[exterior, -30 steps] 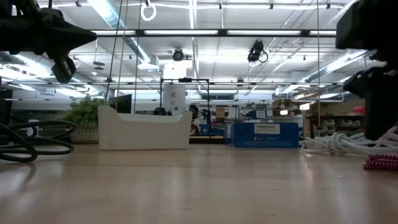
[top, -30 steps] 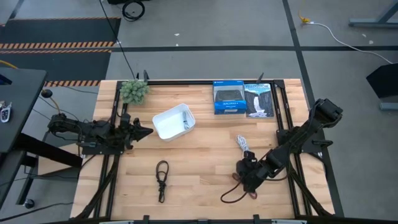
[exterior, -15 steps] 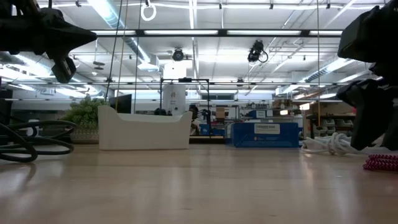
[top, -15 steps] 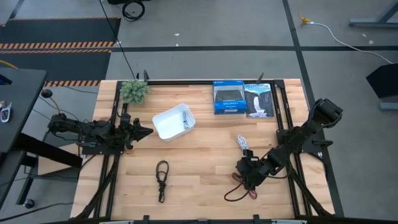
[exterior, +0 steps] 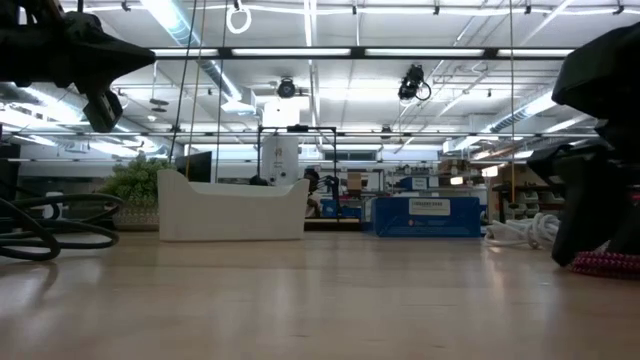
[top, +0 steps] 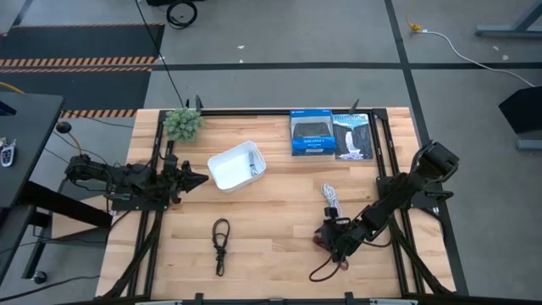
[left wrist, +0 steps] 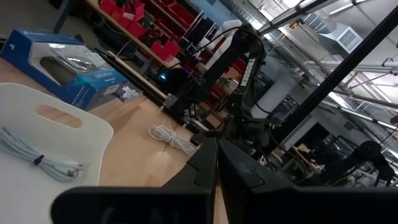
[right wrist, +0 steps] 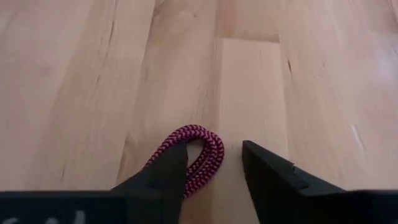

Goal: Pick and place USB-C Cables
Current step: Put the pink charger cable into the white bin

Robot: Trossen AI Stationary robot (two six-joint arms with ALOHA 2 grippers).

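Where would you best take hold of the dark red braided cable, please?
Probably at the folded loop end of the dark red cable, from straight above. It lies flat on the table, doubled strands side by side, already between the right gripper's open fingers.

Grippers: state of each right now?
Left gripper: shut, empty, parked beside the white bin.
Right gripper: open, fingers straddling the dark red cable on the table, not yet closed.

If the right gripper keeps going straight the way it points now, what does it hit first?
Most likely the dark red cable: its loop lies between the open fingers of the right gripper, with bare table beyond it.
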